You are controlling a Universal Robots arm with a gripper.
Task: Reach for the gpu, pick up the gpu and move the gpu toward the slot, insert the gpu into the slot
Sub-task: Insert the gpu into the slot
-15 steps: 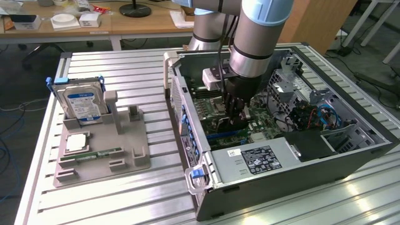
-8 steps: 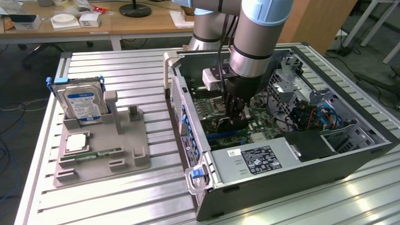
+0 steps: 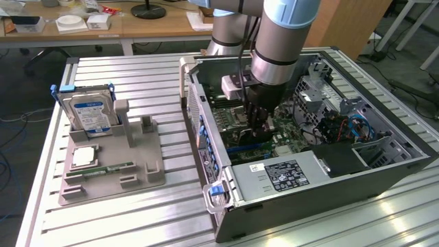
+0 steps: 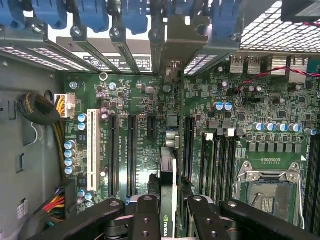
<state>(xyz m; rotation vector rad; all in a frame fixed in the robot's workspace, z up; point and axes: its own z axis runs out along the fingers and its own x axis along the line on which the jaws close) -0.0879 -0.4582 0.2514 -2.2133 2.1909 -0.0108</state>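
Note:
My gripper (image 3: 256, 133) reaches down into the open computer case (image 3: 357, 180), just over the motherboard (image 4: 150, 100). It is shut on the gpu (image 4: 168, 170), which shows edge-on in the wrist view between the two black fingers (image 4: 146, 215). The card stands upright on its long edge and runs toward the rear bracket bay (image 4: 175, 40). It sits between the black expansion slots (image 4: 131, 150) and the slot (image 4: 189, 145) on its other side. The slot directly beneath the card is hidden by it. In the exterior view the gpu (image 3: 248, 138) is a dark shape under the fingers.
The CPU socket (image 4: 267, 192) and memory slots (image 4: 220, 160) lie close beside the card. Cables (image 4: 37, 107) hang by the case wall. Outside the case, a grey fixture (image 3: 130, 177) holds a blue-labelled hard drive (image 3: 89, 113) and a memory stick (image 3: 103, 168).

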